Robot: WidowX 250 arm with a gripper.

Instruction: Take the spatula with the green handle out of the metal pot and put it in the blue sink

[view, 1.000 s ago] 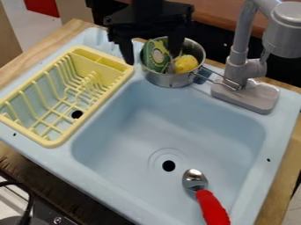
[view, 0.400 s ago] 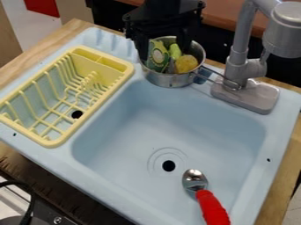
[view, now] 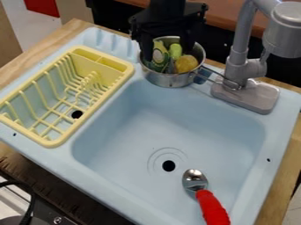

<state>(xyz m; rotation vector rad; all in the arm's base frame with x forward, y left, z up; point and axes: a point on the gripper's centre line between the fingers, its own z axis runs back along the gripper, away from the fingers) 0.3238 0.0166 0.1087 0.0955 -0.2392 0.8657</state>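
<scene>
The black gripper hangs open over the metal pot at the sink's back rim, one finger at the pot's left side and the other near its back right. Between and below the fingers, inside the pot, are a green avocado-like piece, a light green item and a yellow item. Whether the fingers touch any of them I cannot tell. A spoon with a red handle lies in the basin at the front right, its metal bowl toward the drain.
The yellow dish rack stands on the left side of the light blue sink. A grey faucet rises at the back right, close to the pot's wire handle. Wooden counter borders the sink.
The gripper has moved right and slightly down, from the pot's left edge to over the pot. More of the light green item now shows. Pot and spoon have stayed put.
</scene>
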